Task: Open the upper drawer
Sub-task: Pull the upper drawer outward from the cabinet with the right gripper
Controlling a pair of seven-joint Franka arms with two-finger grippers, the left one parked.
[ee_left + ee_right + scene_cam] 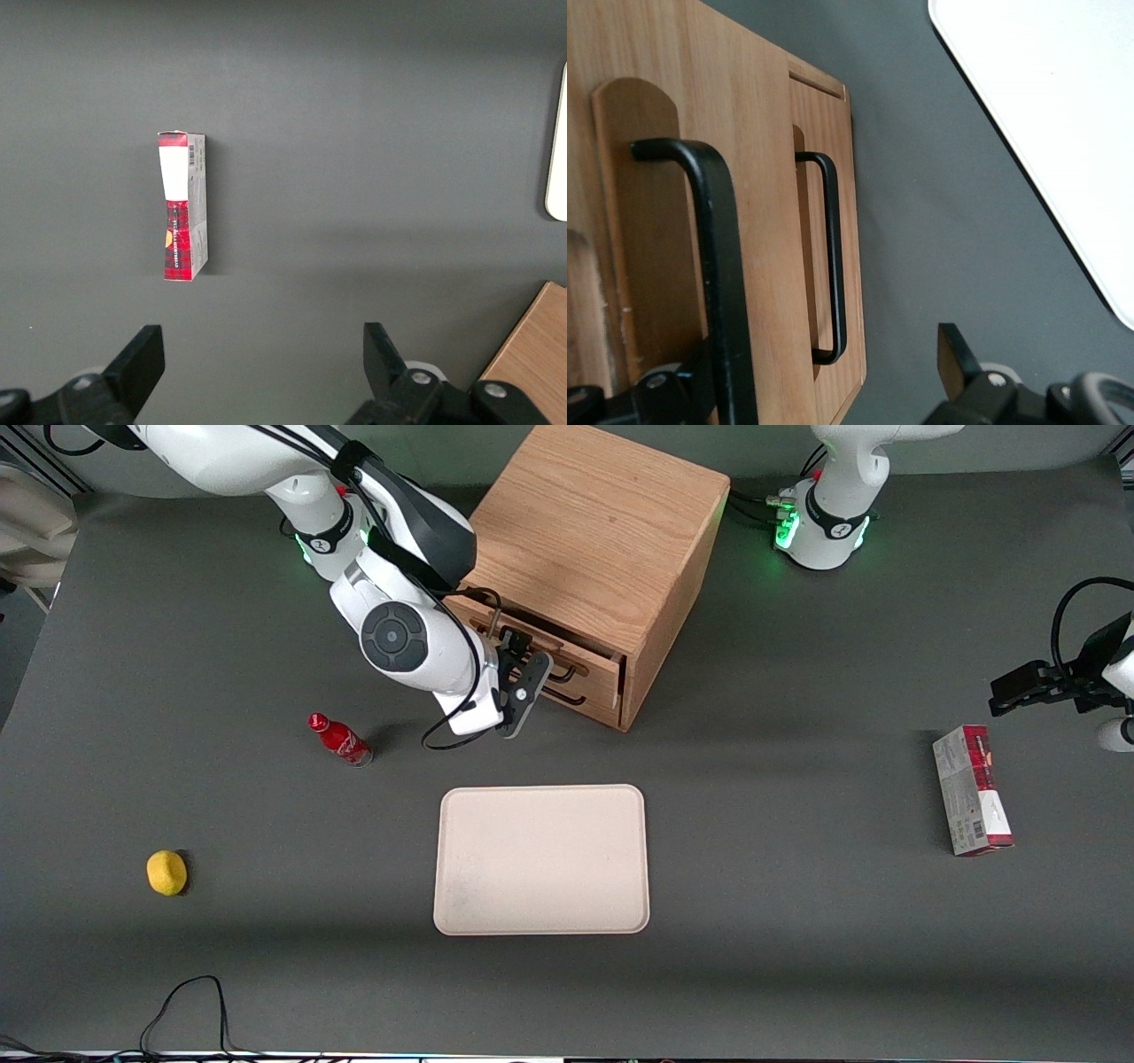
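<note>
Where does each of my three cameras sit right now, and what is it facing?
Front view: high, looking down on the table; the gripper is at the upper drawer.
Right wrist view: on the working arm, facing the upper drawer's handle; both fingers show.
Left wrist view: parked, facing a red box.
Shared: front and right wrist both see the tray.

Even, diffuse light from above leaves the dark tabletop [797,921] matte and free of glare, with only short, soft shadows beside the cabinet [594,558], the bottle [339,740] and the box [972,790]. The front view is sharp throughout. In the right wrist view the near drawer handle [718,266] and the tool [824,390] look soft, and the tray [1063,115] is washed almost white.
</note>
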